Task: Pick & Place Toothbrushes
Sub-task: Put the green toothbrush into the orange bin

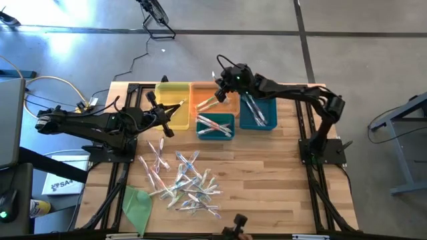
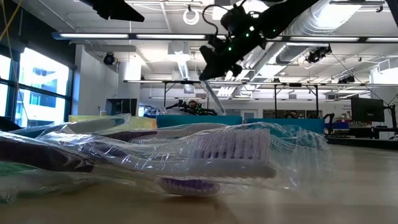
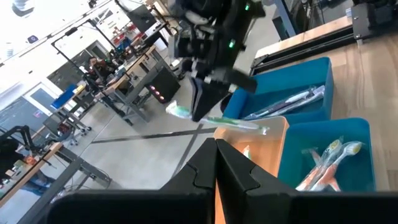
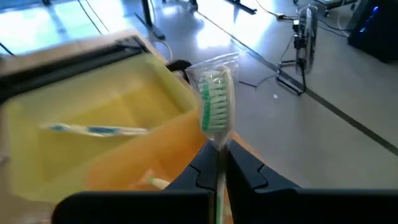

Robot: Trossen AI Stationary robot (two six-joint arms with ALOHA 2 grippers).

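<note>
Right gripper [image 4: 217,163] is pinching a green-bristled wrapped toothbrush [image 4: 214,106] above the orange bin [image 1: 205,97] — probably lower it further before letting go. Left gripper [image 3: 216,163] — pressed together, empty — waits by the yellow bin [image 1: 172,107].

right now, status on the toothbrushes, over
Right end effector shut on green toothbrush, above orange bin. Left end effector shut, empty, over yellow bin. Nothing blocking.
</note>
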